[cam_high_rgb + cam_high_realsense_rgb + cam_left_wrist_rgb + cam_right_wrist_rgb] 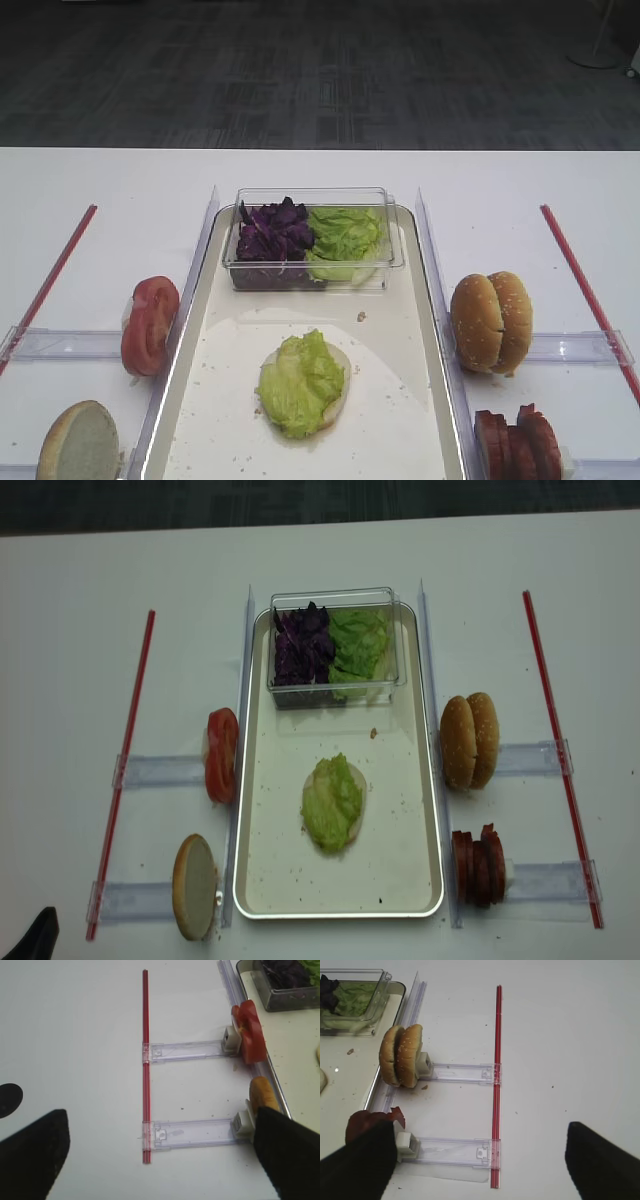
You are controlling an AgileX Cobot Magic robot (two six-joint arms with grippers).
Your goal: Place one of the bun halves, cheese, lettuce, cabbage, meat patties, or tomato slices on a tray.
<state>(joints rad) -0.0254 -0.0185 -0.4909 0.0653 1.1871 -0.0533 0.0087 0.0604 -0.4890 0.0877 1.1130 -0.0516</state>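
Note:
The cream tray (400,420) holds a pale bun half (339,388) topped with a lettuce leaf (298,382). At its far end, a clear box (312,275) contains cabbage (272,232) and more lettuce (345,235). Tomato slices (148,325) and a bun half (78,440) stand left of the tray. Two seeded bun halves (490,320) and meat patties (515,440) stand to its right. My right gripper (477,1130) is open above the patties' clear holder (450,1150), its left finger beside the patties (365,1121). My left gripper (160,1115) is open, empty, near the left bun half (262,1092). Cheese is out of view.
Red strips (50,280) (585,285) run along both sides of the white table. Clear rail holders (70,343) (575,347) carry the food pieces, and upright clear walls (200,250) flank the tray. Crumbs speckle the tray.

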